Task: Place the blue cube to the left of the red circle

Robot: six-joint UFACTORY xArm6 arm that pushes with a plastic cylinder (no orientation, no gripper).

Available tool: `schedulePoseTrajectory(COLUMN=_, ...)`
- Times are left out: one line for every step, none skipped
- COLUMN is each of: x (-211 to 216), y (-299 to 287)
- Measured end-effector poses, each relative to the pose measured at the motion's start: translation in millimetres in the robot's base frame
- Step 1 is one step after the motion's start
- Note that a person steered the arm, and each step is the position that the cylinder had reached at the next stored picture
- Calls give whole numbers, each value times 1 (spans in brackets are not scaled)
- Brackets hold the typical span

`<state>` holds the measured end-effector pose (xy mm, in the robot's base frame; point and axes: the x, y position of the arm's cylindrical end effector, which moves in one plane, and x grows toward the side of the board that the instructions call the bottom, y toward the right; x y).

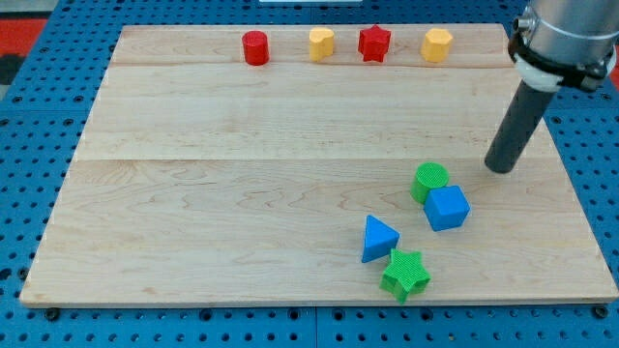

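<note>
The blue cube (447, 208) lies at the view's lower right, touching the green circle (429, 181) just above and left of it. The red circle (255, 47) stands near the view's top edge, left of centre, far from the cube. My tip (499, 168) rests on the board to the right of the green circle and up and right of the blue cube, a short gap away from both.
A yellow circle-like block (321, 43), a red star (374, 43) and a yellow hexagon (437, 44) line the top edge right of the red circle. A blue triangle (378, 239) and a green star (405, 275) lie below and left of the cube.
</note>
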<state>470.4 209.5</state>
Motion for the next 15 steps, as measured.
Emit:
schedulePoseTrajectory(x=28, y=-21)
schedulePoseTrajectory(x=64, y=-32)
schedulePoseTrajectory(x=66, y=-73)
schedulePoseTrajectory(x=36, y=-100)
schedulePoseTrajectory(x=3, y=-131)
schedulePoseTrajectory(x=14, y=-161)
schedulePoseTrajectory(x=19, y=-150)
schedulePoseTrajectory(x=19, y=-194)
schedulePoseTrajectory(x=18, y=-248)
schedulePoseTrajectory(x=1, y=-309)
schedulePoseTrajectory(x=-10, y=-341)
schedulePoseTrajectory(x=-61, y=-344)
schedulePoseTrajectory(x=-93, y=-360)
schedulePoseTrajectory(x=-77, y=-359)
schedulePoseTrajectory(x=-61, y=-364)
